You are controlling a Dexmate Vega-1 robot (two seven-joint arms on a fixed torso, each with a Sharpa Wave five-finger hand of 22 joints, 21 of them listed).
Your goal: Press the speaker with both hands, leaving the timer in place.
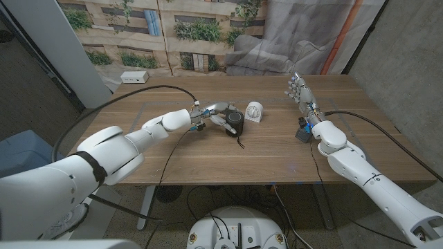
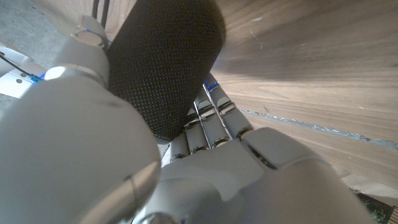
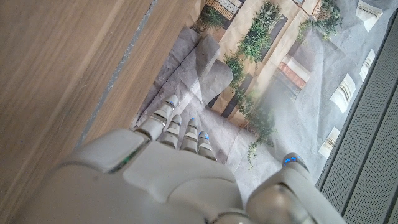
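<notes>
- Pressing is only half done, I judge: the left robot hand [image 1: 220, 113] is wrapping its fingers [image 2: 214, 118] around the black mesh speaker [image 1: 236, 123] near mid-bench [image 1: 208, 159].
- Standing just beside the speaker, the white timer [image 1: 254, 111] is looking undisturbed.
- Hovering well apart, the right robot hand [image 1: 300, 92] is holding nothing, fingers apart and pointing away from the robot; it is yet to reach the speaker.

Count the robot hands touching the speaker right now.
1. The left hand is against the black speaker near the table's middle, beside the white timer. The right hand is raised, open, well off to the right, touching nothing.
</notes>
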